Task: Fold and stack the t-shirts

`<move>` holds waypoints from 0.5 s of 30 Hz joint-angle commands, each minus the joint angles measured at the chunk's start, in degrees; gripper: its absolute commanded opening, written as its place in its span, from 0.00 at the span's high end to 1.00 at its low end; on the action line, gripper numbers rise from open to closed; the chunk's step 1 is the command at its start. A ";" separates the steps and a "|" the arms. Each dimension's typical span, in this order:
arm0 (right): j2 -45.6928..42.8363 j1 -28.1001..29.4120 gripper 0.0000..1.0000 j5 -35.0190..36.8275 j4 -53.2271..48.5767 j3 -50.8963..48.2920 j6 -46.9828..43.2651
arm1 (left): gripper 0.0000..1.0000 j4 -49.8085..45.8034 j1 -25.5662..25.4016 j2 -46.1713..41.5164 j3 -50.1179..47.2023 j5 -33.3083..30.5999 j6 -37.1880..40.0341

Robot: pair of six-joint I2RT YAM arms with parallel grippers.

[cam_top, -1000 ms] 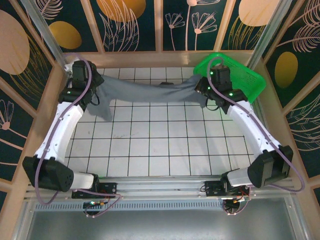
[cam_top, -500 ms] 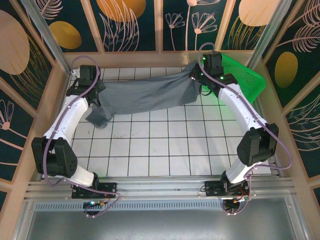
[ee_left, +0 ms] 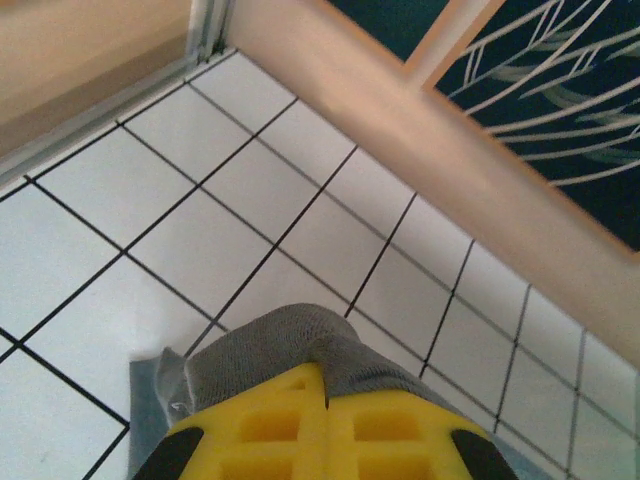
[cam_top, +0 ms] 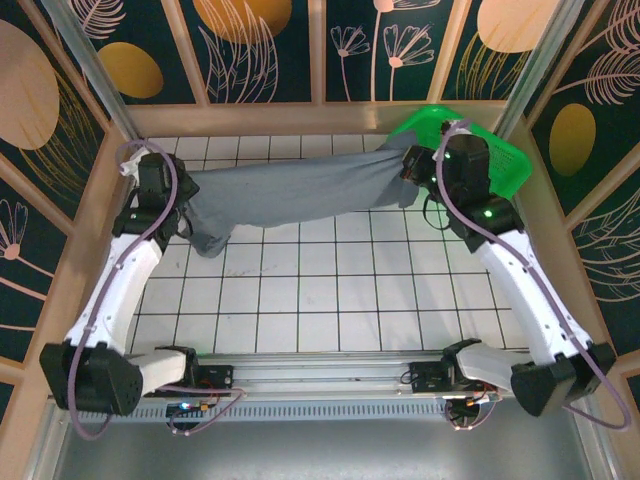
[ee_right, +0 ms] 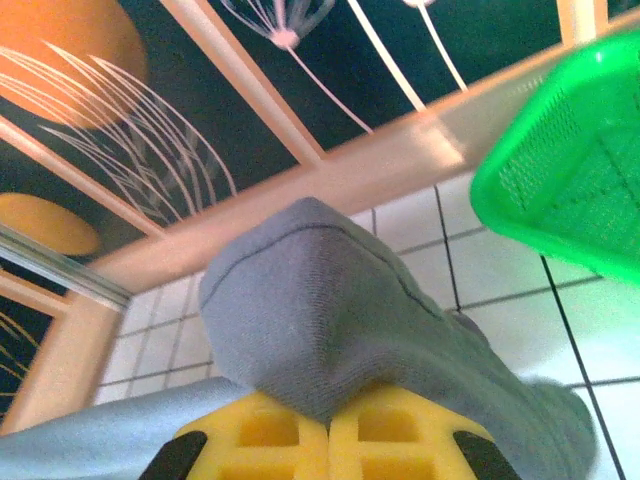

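The dark slate-grey t-shirt [cam_top: 300, 190] hangs stretched between both arms across the far part of the tiled table, one end drooping near the left arm. My left gripper [cam_top: 178, 196] is shut on its left end; the left wrist view shows grey cloth [ee_left: 300, 340] bulging out of the closed yellow fingers [ee_left: 270, 425]. My right gripper [cam_top: 412, 170] is shut on the right end, by the green basket [cam_top: 495, 160]. A fold of the t-shirt [ee_right: 320, 310] stands out of the right gripper's closed yellow fingers [ee_right: 400, 430].
A wooden rail [cam_top: 320, 117] runs along the far edge of the white tiled table [cam_top: 320, 290]. The green basket [ee_right: 580, 170] sits in the far right corner, close to my right gripper. Patterned panels wall in the sides.
The left arm has pulled back from the far rail, the right has risen, and both have swung outward. The t-shirt stays stretched between them, now a little nearer and flatter.
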 commanded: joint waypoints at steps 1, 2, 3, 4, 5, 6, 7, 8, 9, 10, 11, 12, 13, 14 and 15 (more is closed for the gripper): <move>0.47 -0.23 1.00 4.24 6.50 0.08 -1.24 | 0.98 5.84 0.31 -2.23 -1.63 -4.68 -2.74; 2.38 -0.44 1.00 4.50 7.08 1.22 -1.47 | 0.97 5.96 0.31 -1.47 -1.15 -5.06 -2.60; 4.86 -0.82 1.00 4.68 7.68 2.75 -1.53 | 0.97 5.89 0.32 -0.01 -0.18 -5.18 -2.19; 7.67 -1.23 1.00 4.50 8.11 4.20 -1.61 | 0.97 5.58 0.24 1.55 1.02 -5.30 -1.86; 11.20 -1.77 1.00 4.29 8.75 6.07 -1.55 | 0.97 5.36 0.37 3.85 2.53 -5.39 -1.39; 14.83 -2.31 1.00 3.99 9.37 7.96 -1.21 | 0.97 5.36 0.38 6.49 3.99 -5.41 -0.70; 18.29 -2.93 1.00 3.20 9.89 9.77 -0.82 | 0.97 5.12 0.38 8.93 5.31 -5.88 -0.23; 22.62 -3.60 1.00 2.13 10.51 11.97 -0.45 | 0.98 5.10 0.46 11.86 6.72 -6.23 0.17; 27.14 -4.20 1.00 1.11 10.18 14.72 -0.05 | 0.98 5.67 0.97 15.10 8.10 -5.03 1.07; 31.47 -4.73 1.00 0.19 8.58 18.12 0.56 | 0.97 5.95 1.51 18.10 9.63 -3.47 1.84; 36.71 -5.40 1.00 -0.78 5.68 22.94 1.20 | 0.94 5.73 2.28 21.70 11.68 -1.89 2.75; 41.93 -6.05 0.97 -3.50 2.82 27.69 1.37 | 0.88 5.42 2.99 25.27 13.73 -0.39 3.79; 46.33 -6.68 0.86 -5.95 -0.32 32.47 1.44 | 0.81 4.52 3.83 28.35 16.22 1.84 4.42; 51.86 -7.27 0.75 -8.36 -5.18 38.98 1.54 | 0.65 2.67 4.83 32.42 19.29 4.11 5.05; 56.21 -7.48 0.64 -9.40 -10.14 44.73 1.14 | 0.38 -0.19 5.30 35.33 22.52 4.62 5.20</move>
